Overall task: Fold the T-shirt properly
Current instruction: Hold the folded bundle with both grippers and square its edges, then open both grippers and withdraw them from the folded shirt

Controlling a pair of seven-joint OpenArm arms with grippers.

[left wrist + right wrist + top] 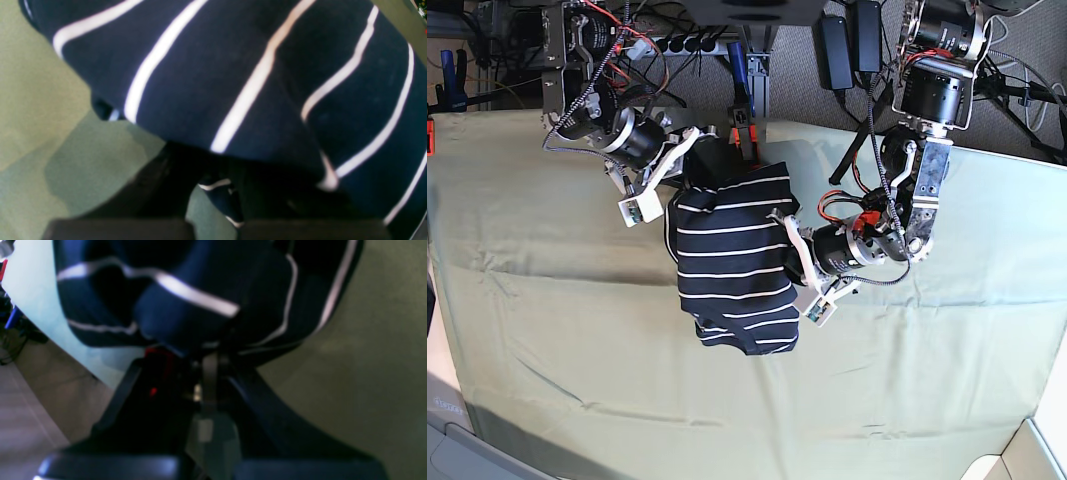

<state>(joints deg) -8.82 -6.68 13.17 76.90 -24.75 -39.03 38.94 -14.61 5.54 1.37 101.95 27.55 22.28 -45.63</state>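
The T-shirt (732, 265), dark navy with thin white stripes, is bunched in a folded mass at the middle of the table in the base view. My left gripper (785, 222) is shut on its right upper edge. In the left wrist view, striped T-shirt cloth (233, 83) fills the frame and a strip of it is pinched in the left gripper (217, 173). My right gripper (689, 150) is shut on the shirt's top left corner. From the right wrist, the right gripper (208, 353) meets under a lifted bundle of T-shirt fabric (186, 306).
A plain olive-green cloth (547, 330) covers the table. Behind the far edge are a power strip, cables (677, 45) and the arm bases. The table's near left corner (447, 430) and right edge (1047, 420) show. Floor (30, 426) lies below the table edge.
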